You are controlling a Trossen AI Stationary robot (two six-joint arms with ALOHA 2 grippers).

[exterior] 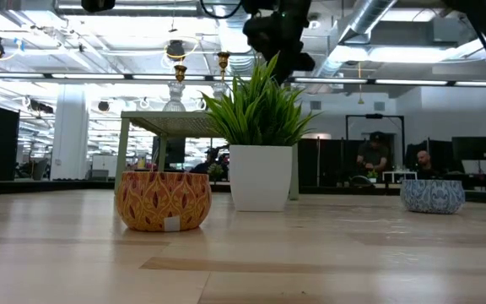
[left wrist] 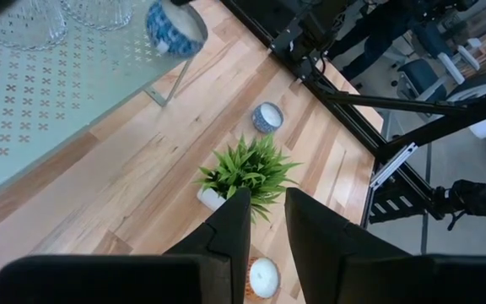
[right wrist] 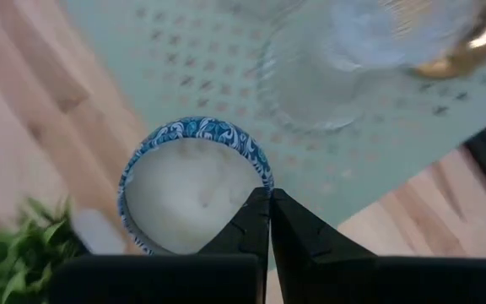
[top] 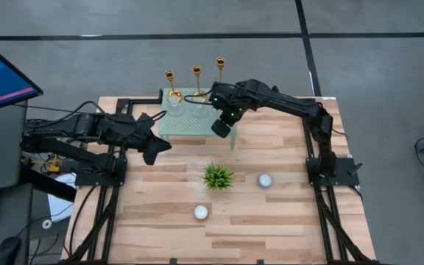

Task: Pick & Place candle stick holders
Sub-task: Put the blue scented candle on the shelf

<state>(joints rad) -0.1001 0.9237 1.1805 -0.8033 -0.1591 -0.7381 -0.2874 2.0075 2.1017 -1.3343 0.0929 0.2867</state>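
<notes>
The left claw (top: 155, 149) is hovering over the worktop (top: 271, 221), fingers slightly parted and holding nothing. The three candle stick holders (top: 196, 76) are standing along the far edge of the small pale-green stand (top: 175, 126). The right claw (top: 221, 127) is gripping the rim of a blue-patterned candle cup (right wrist: 194, 183) above that stand.

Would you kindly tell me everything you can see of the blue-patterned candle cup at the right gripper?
The blue-patterned candle cup is a low round bowl. Its outer wall is white with blue ornament, ceramic by its look, and it is filled with smooth white wax. The right gripper pinches its rim, fingers nearly together. It hangs by the edge of the pale-green table, slightly tilted.
</notes>
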